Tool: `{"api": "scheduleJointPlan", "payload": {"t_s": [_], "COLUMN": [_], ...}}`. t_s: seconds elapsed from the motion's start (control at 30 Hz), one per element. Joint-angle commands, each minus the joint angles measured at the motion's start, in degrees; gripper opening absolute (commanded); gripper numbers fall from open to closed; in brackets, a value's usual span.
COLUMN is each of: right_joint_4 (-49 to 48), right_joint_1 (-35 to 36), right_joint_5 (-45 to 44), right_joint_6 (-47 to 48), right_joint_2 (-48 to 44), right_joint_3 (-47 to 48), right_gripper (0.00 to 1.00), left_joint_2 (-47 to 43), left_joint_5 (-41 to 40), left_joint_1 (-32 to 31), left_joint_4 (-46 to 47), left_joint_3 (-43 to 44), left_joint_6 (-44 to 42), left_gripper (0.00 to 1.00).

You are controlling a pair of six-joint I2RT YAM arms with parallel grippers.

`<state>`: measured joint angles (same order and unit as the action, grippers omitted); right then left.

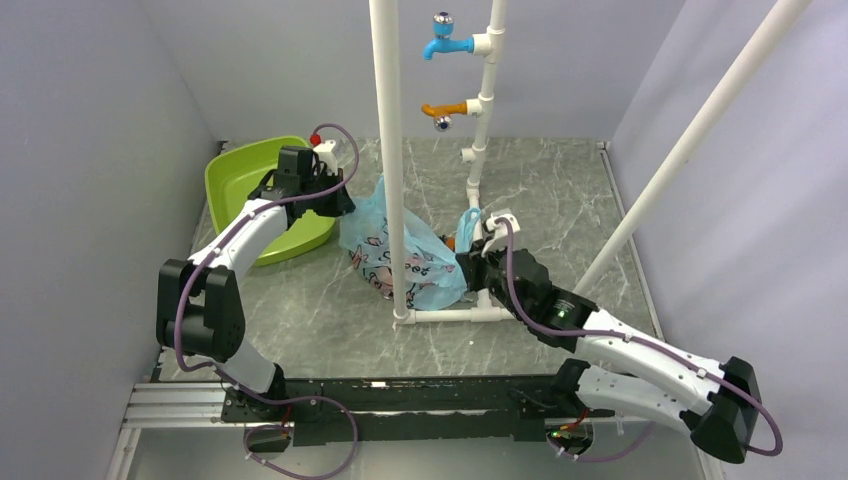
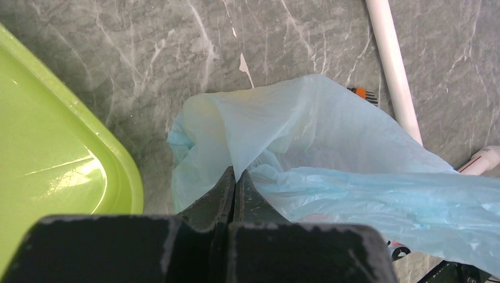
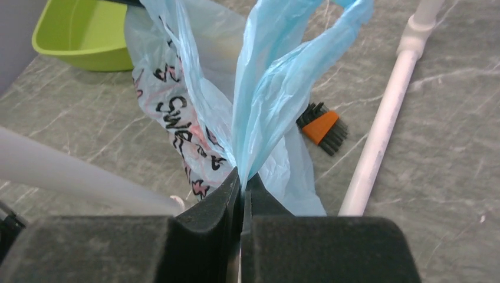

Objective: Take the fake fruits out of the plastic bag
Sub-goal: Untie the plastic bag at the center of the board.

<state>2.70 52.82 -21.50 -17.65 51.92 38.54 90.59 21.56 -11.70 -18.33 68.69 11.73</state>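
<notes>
From above, the plastic bag lies mid-counter, held between the left gripper at its far-left end and the right gripper at its near-right end; a lime tray sits far left. Left wrist: jaws clamped on a bag fold, tray just left. Right wrist: jaws pinch a bag handle; the bag's contents are hidden; an orange-and-black tool lies beside it
</notes>
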Motion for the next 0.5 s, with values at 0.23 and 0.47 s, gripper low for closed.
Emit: {"api": "scheduleJointPlan", "payload": {"t_s": [0.23,0.47], "right_joint_4": [-4.1,-4.5], "right_joint_1": [0.2,0.1], "right_joint_5": [3.1,4.4], "right_joint_6": [-3.6,-2.8], "right_joint_2": [-0.6,0.7], "right_joint_3": [-2.5,-1.4], "right_gripper": [0.03,0.06], "left_joint_2": [-16.7,-28.4], "left_joint_5": [-5.3,7.5], "left_joint_1": [0.5,-0.4], "left_joint_4": [3.6,15.4], "left_joint_3": [-4.8,-12.9], "left_joint_6": [-3.8,-8.0], "left_gripper": [0.64,1.00]}}
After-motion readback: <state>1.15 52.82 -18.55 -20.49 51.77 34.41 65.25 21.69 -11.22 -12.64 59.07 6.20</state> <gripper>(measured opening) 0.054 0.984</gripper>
